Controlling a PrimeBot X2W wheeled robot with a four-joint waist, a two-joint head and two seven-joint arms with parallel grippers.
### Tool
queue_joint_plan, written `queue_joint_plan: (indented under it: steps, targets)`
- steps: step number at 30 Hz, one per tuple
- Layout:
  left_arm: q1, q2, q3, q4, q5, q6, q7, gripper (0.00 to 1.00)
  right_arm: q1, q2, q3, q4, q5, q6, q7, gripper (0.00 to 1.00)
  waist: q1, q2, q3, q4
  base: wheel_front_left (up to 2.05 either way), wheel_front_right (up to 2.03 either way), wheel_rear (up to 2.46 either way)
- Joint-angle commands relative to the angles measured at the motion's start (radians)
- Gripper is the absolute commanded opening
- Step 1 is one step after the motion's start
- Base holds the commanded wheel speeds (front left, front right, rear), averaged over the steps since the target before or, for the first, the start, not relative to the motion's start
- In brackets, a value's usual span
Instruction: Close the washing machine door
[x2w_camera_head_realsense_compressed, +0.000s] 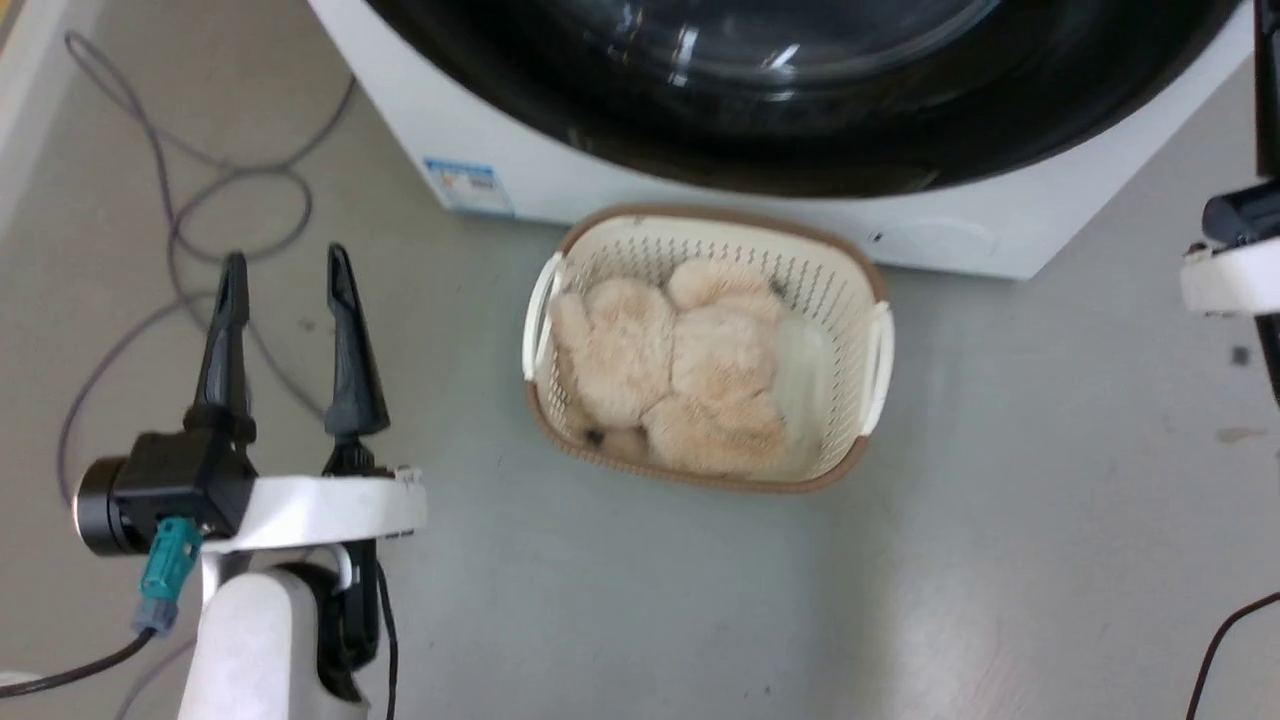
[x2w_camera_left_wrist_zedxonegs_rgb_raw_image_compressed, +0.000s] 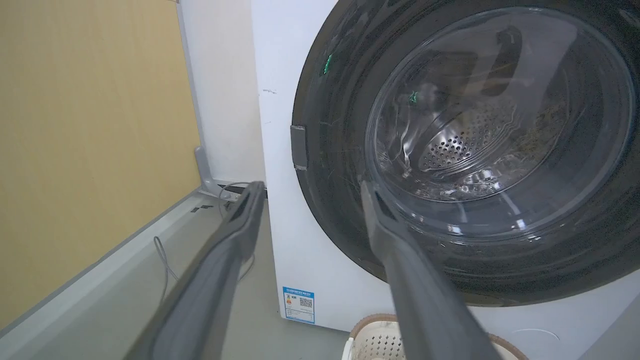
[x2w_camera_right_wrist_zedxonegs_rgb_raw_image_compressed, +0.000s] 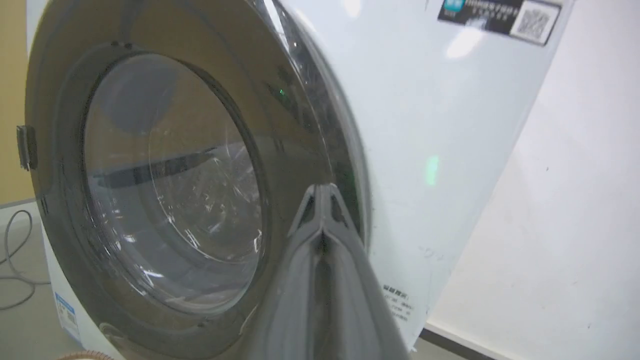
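Head view: washing machine (x2w_camera_head_realsense_compressed: 560, 180) at top, its washing machine door (x2w_camera_head_realsense_compressed: 800, 90) lying flat against the white front, looks shut. In the left wrist view the perforated steel drum (x2w_camera_left_wrist_zedxonegs_rgb_raw_image_compressed: 460, 145) is seen through the glass, and there is a small grey tab (x2w_camera_left_wrist_zedxonegs_rgb_raw_image_compressed: 298, 147) on the black rim's edge. Blue label (x2w_camera_head_realsense_compressed: 468, 185) low on the front corner.

Left gripper (x2w_camera_head_realsense_compressed: 287, 258) at lower left over the grey floor (x2w_camera_head_realsense_compressed: 1000, 500), its 2 fingers (x2w_camera_left_wrist_zedxonegs_rgb_raw_image_compressed: 225, 265) spread wide, nothing between them, well apart from the door.

Right gripper (x2w_camera_right_wrist_zedxonegs_rgb_raw_image_compressed: 322, 192): the 2 fingers are pressed together, holding nothing, tips right at the door's glossy rim on the side nearest the machine's side panel; can't tell if touching.

Cream laundry basket (x2w_camera_head_realsense_compressed: 800, 275) on the floor just in front of the machine, beige plush toy (x2w_camera_head_realsense_compressed: 670, 370) inside. Grey cable (x2w_camera_head_realsense_compressed: 170, 210) looped on the floor at left, near the left gripper.
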Motion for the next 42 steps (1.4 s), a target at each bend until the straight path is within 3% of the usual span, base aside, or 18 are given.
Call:
queue_joint_plan:
  steps: [1, 9, 16, 17, 18, 19, 21, 31, 40, 41, 42]
  targets:
    - [0.024, 0.001, 0.008, 0.007, 0.012, -0.009, -0.004, 1.0, 0.039, 0.011, -0.001, -0.062, -0.004, -0.001, -0.003, 0.0, -0.0001, 0.0, -0.06, -0.036, 0.0, 0.0, 0.0]
    - [0.096, 0.001, 0.017, 0.027, 0.039, -0.02, -0.004, 1.0, 0.205, 0.058, -0.003, -0.245, -0.017, -0.001, -0.003, 0.0, -0.0001, 0.0, -0.184, -0.092, 0.0, 0.0, 0.0]
    - [0.154, 0.0, 0.015, 0.036, 0.053, -0.025, -0.004, 1.0, 0.374, 0.144, -0.047, -0.226, 0.004, -0.001, -0.003, 0.0, -0.0001, 0.0, -0.27, -0.132, 0.0, 0.0, 0.0]
    - [0.163, 0.0, 0.013, 0.036, 0.058, -0.024, -0.004, 1.0, 0.396, 0.151, -0.043, -0.213, 0.01, -0.001, -0.003, 0.2, -0.0001, 0.0, -0.28, -0.138, 0.0, 0.0, 0.0]
    - [0.163, 0.0, 0.013, 0.036, 0.058, -0.024, -0.004, 1.0, 0.396, 0.151, -0.043, -0.213, 0.01, -0.001, -0.003, 0.2, -0.0001, 0.0, -0.28, -0.138, 0.0, 0.0, 0.0]
    - [0.173, 0.0, 0.012, 0.034, 0.063, -0.023, -0.004, 1.0, 0.417, 0.158, -0.039, -0.205, 0.013, -0.001, -0.003, 0.35, -0.0001, 0.0, -0.29, -0.143, 0.0, 0.0, 0.0]
    - [0.191, 0.0, 0.009, 0.033, 0.074, -0.021, -0.004, 1.0, 0.452, 0.174, -0.036, -0.19, 0.026, -0.001, -0.003, 1.0, -0.0001, 0.0, -0.305, -0.153, 0.0, 0.0, 0.0]
    - [0.264, 0.0, -0.009, 0.063, 0.095, -0.013, -0.004, 1.0, 0.596, 0.23, -0.048, -0.102, 0.071, -0.001, -0.003, 1.0, -0.0001, 0.0, -0.376, -0.175, 0.0, 0.0, 0.0]
    - [0.309, 0.0, -0.007, 0.082, 0.101, 0.007, -0.004, 1.0, 0.686, 0.242, -0.024, -0.09, 0.094, -0.001, -0.003, 1.0, -0.0001, 0.0, -0.402, -0.174, 0.0, 0.0, 0.0]
    - [0.301, 0.0, -0.008, 0.081, 0.095, 0.001, 0.001, 0.0, 0.678, 0.236, -0.025, -0.088, 0.093, 0.0, 0.0, 0.0, -0.0001, 0.0, -0.402, -0.174, 0.0, 0.0, 0.0]
    - [0.3, -0.001, -0.008, 0.081, 0.095, 0.001, 0.002, 0.0, 0.678, 0.236, -0.025, -0.088, 0.094, 0.0, 0.001, 0.0, -0.0001, 0.0, -0.403, -0.174, 0.0, 0.0, 0.0]
